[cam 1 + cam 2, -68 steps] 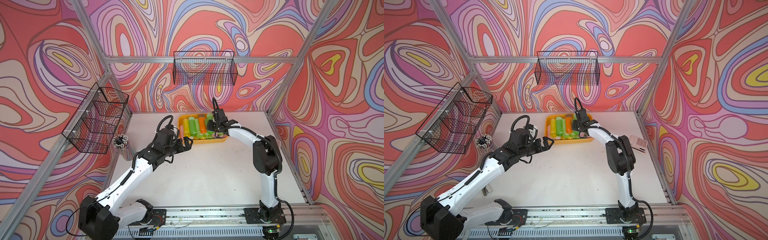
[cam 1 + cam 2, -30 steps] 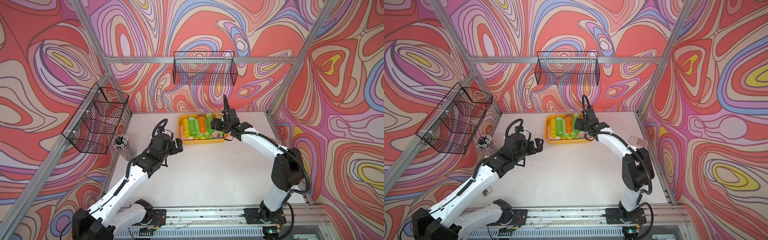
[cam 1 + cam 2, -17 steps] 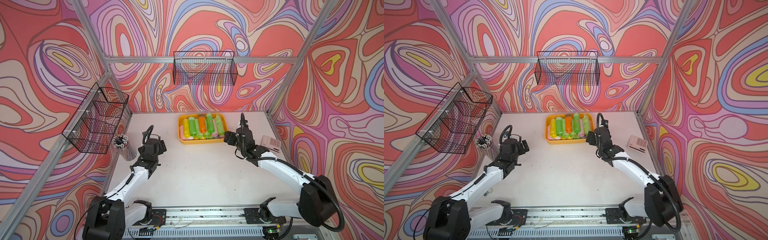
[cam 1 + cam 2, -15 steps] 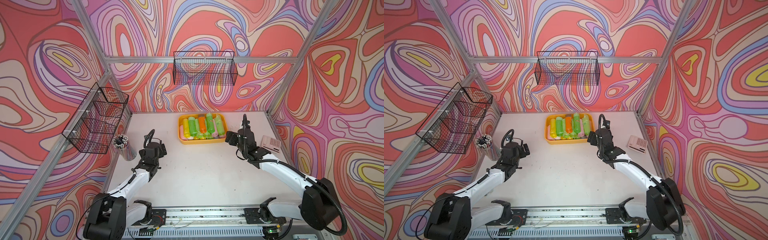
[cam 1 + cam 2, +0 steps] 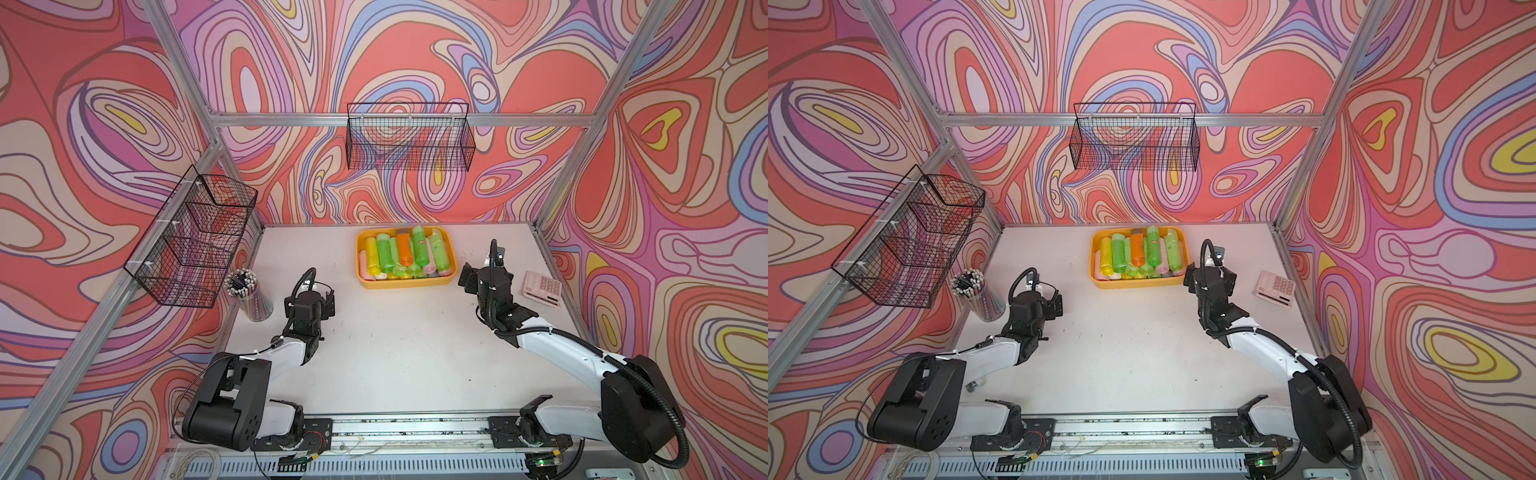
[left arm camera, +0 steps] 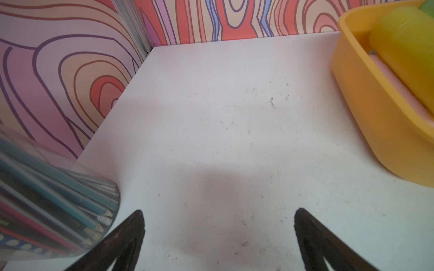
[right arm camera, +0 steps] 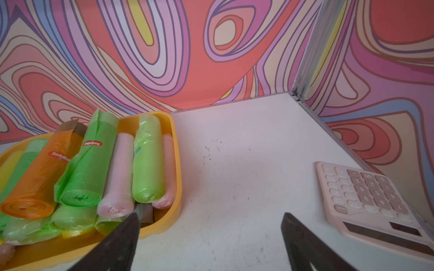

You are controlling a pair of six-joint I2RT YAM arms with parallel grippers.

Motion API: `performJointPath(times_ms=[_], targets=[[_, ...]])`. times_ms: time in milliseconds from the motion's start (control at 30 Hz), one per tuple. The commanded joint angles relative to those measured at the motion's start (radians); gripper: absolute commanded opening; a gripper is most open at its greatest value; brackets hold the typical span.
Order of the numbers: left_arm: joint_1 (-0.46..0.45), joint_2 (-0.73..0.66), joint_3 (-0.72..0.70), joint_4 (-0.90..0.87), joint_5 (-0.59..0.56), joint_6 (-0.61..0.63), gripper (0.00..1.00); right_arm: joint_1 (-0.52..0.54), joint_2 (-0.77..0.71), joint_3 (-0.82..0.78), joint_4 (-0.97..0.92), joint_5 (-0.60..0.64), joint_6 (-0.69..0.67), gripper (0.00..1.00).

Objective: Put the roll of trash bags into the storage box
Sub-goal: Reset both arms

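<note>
Judging by the rolls (image 5: 402, 254) piled in the box (image 5: 405, 283) at the back of the bench (image 5: 395, 353), with none loose elsewhere, the placing step looks done; next calls only for parking the arms. The right end effector (image 7: 210, 215), wide open and empty, hovers just beside the box; the left end effector (image 6: 218, 211) likewise, farther off

I'm seeing shallow orange-yellow storage box (image 5: 403, 283) sitting flat at table's 12 o'clock; green, orange, pink, yellow trash-bag rolls (image 5: 402, 254) lying inside, bright green roll (image 5: 419, 248) resting on top.
</note>
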Motion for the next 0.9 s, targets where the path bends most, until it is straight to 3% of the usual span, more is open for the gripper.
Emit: performJointPath(times_ms=[0,200,467,567,633,700,767,833,867], targets=[[0.004,0.033,0.010,0.126,0.003,0.090,1.00,-0.002,0.006,-0.062,0.152,0.101,-0.077,0.96],[0.004,0.114,-0.062,0.376,0.022,0.153,1.00,-0.016,0.011,-0.139,0.290,0.132,-0.125,0.96],[0.047,0.117,-0.027,0.296,0.056,0.101,1.00,-0.057,0.037,-0.247,0.459,0.138,-0.191,0.97],[0.107,0.127,-0.025,0.278,0.110,0.034,1.00,-0.080,0.049,-0.288,0.523,0.131,-0.181,0.96],[0.133,0.202,-0.040,0.399,0.126,0.029,1.00,-0.092,0.058,-0.312,0.568,0.130,-0.176,0.96],[0.136,0.146,-0.017,0.253,0.144,0.001,1.00,-0.103,0.078,-0.335,0.623,0.125,-0.180,0.97],[0.136,0.188,-0.043,0.387,0.142,0.023,1.00,-0.115,0.110,-0.350,0.682,0.123,-0.191,0.97],[0.136,0.157,-0.017,0.272,0.130,-0.003,1.00,-0.128,0.144,-0.358,0.723,0.117,-0.193,0.97],[0.136,0.175,-0.030,0.328,0.128,0.007,1.00,-0.135,0.166,-0.362,0.745,0.113,-0.187,0.97]])
